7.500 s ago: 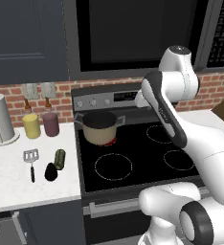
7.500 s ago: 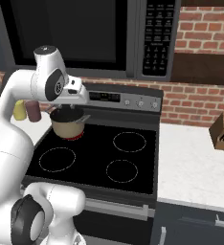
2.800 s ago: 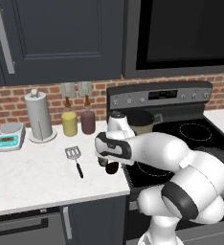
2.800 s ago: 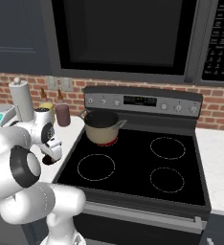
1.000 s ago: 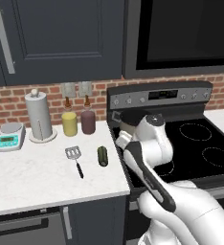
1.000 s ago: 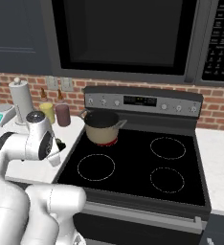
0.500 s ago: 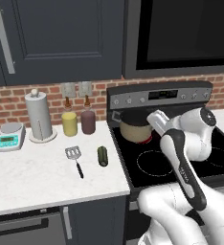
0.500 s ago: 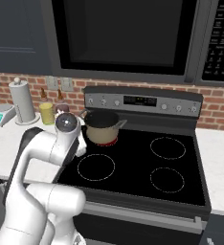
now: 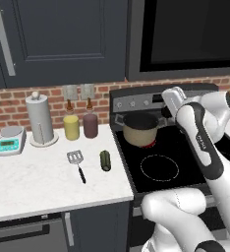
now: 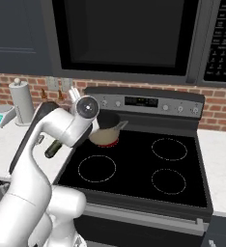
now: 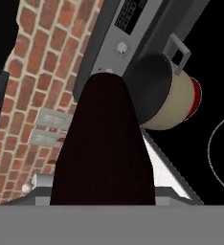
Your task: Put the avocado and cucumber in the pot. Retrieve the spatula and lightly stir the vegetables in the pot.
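Above the stove we've got the claw [image 9: 169,98] clamped on the avocado [image 11: 104,148] near the pot [image 9: 138,130]; cucumber [image 9: 105,160] and spatula [image 9: 76,161] sit on the worktop [image 9: 33,177]

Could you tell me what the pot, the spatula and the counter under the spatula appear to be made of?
The pot: probably enamelled or painted metal, going by its matte beige wall, dark interior and grey handles.
The spatula: a silver slotted head that looks like metal; the thin black handle could be plastic, which the pictures leave open.
The counter: pale with faint grey veining, like marble or a stone laminate.
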Available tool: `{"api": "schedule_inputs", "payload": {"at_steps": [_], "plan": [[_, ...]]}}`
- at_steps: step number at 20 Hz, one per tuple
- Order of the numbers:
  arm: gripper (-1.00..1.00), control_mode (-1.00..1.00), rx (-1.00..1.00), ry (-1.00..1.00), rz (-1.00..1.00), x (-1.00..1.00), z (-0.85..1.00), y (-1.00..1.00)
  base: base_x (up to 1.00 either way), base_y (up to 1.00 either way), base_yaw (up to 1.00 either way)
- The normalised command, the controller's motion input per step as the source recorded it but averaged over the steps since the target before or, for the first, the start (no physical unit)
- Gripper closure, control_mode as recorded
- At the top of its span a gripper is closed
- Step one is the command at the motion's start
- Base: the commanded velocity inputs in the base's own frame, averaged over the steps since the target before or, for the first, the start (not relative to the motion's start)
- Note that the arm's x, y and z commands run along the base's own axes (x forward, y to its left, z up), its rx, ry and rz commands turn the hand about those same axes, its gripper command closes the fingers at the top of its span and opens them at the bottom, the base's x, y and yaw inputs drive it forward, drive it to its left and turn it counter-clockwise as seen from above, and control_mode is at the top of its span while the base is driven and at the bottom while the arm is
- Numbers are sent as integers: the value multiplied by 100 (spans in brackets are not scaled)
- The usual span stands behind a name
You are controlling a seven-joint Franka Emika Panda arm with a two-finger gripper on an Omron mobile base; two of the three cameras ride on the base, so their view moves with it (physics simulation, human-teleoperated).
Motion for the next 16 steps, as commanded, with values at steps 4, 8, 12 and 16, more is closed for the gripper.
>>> {"api": "schedule_inputs", "payload": {"at_steps": [4, 8, 12, 16], "plan": [[100, -100, 0, 0, 1, 30, 3, 0, 0, 0, 0], [100, -100, 0, 0, 1, 33, -8, 0, 0, 0, 0], [100, -100, 0, 0, 2, 34, -29, 0, 0, 0, 0], [100, -100, 0, 0, 1, 46, -50, 0, 0, 0, 0]]}}
